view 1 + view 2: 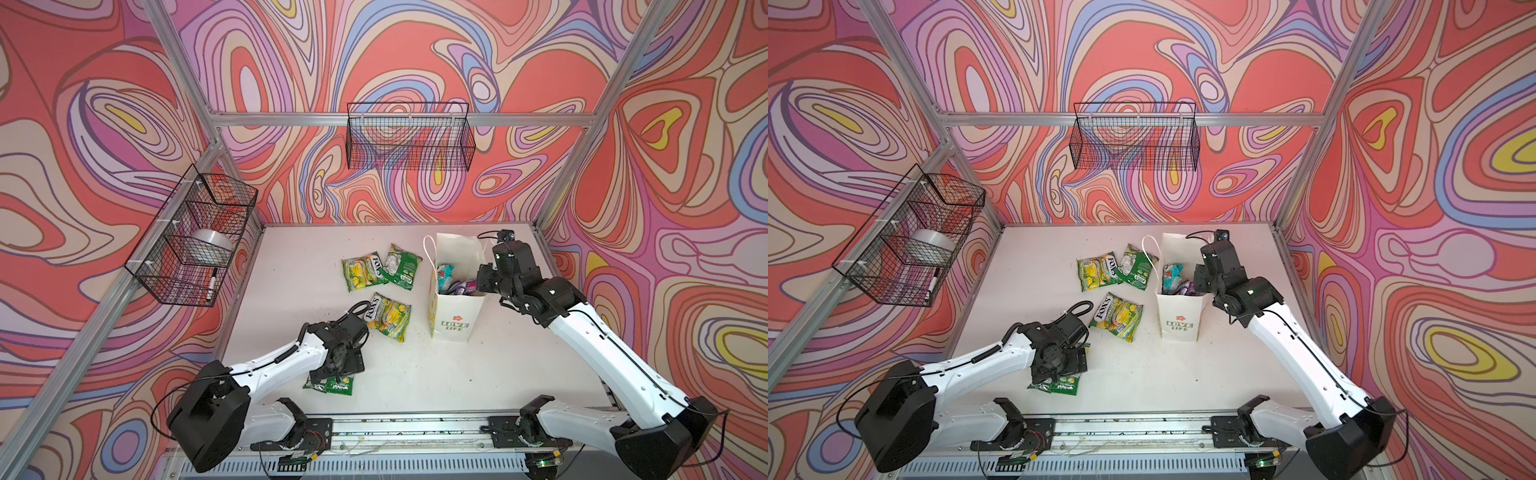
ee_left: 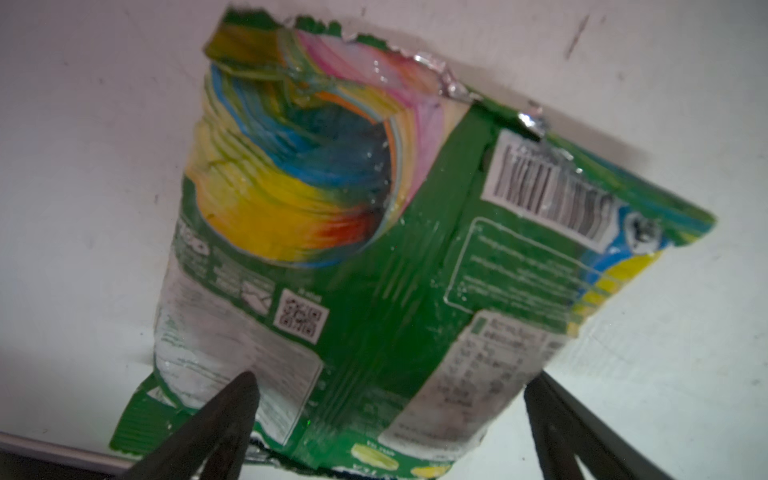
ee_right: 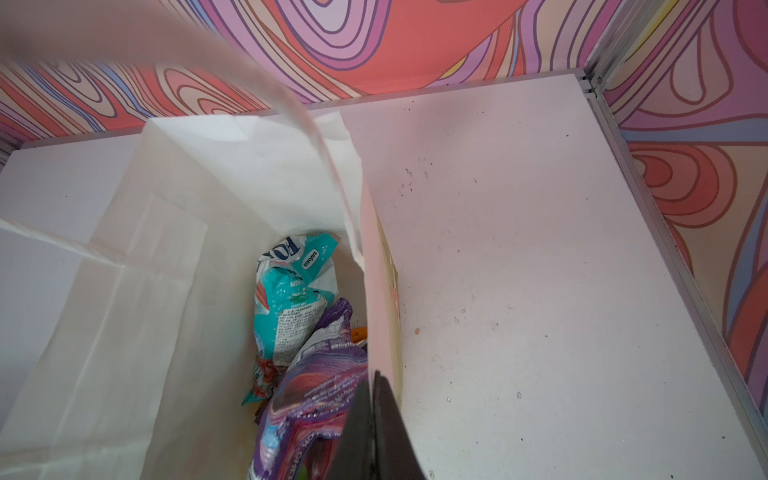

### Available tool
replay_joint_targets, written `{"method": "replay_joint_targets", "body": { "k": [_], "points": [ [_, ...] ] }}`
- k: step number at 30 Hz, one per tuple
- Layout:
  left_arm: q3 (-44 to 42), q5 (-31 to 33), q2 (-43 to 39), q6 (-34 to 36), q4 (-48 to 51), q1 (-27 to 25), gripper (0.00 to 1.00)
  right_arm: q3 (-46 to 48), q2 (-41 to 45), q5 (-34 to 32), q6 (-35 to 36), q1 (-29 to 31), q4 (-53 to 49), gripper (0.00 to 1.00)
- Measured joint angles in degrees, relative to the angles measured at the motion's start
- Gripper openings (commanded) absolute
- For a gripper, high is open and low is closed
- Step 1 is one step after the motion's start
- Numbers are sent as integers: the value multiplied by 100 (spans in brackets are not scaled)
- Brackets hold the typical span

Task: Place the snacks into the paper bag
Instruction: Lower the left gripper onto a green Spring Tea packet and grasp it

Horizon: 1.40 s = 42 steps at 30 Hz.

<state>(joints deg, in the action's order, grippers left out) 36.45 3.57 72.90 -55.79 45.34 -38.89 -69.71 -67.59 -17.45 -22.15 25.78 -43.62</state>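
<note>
**While right pinches the bag wall, left is poised over a green packet**

Since the table [image 1: 415, 365] has four packets loose on it, I'd call the job partway at best. The paper bag [image 1: 455, 316] stands upright right of centre, mouth up, with a teal packet [image 3: 291, 299] and a purple packet [image 3: 316, 374] inside. Right gripper [image 3: 374, 411] is at the bag wall on its own arm's side. Its fingers are pressed fully together and the paper edge runs straight into the seam between them. I read that as pinching the rim to keep the mouth spread.

Loose items:
- A touching pair [image 1: 361, 272] sits toward the back, beside the bag handle.
- A lone packet [image 1: 388, 316] lies just left of the bag.
- The green packet [image 1: 332, 384] is at the front, mostly hidden under the left wrist in both top views.

Key relation: left gripper [image 2: 395, 376] sits directly over that green packet, which lies back-side up. The packet's centre seam runs lengthwise between the fingers, so the jaws bracket its short axis near one end. The fingers are spread as wide as they go and hold nothing. One fingertip [image 2: 245, 386] is over the white label panel and the other is just off the packet's edge. Can't tell whether the tips touch film or table.

The bag lies right and back from there, with the lone packet roughly on that line. Left arm is clearly the nearer one.
</note>
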Motion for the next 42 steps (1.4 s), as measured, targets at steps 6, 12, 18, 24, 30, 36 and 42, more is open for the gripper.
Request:
{"method": "replay_joint_targets", "body": {
  "k": [6,12,18,24,30,36,42],
  "points": [
    [-85,-7,151,-39,-175,72,95,0,0,42,2,0,7,0],
    [-4,90,348,-105,-133,103,79,-2,0,59,4,0,13,0],
    [4,293,358,-210,-136,107,57,0,59,70,9,0,-22,0],
    [2,350,216,-302,-214,109,42,-2,122,101,26,0,-101,0],
    [17,339,-22,-319,-426,111,35,-2,162,153,28,0,-122,0],
    [409,496,-417,-245,-212,111,33,-7,181,190,48,0,-164,0],
    [1403,802,-973,101,376,111,31,-13,181,192,50,0,-184,0]
  ]
}}
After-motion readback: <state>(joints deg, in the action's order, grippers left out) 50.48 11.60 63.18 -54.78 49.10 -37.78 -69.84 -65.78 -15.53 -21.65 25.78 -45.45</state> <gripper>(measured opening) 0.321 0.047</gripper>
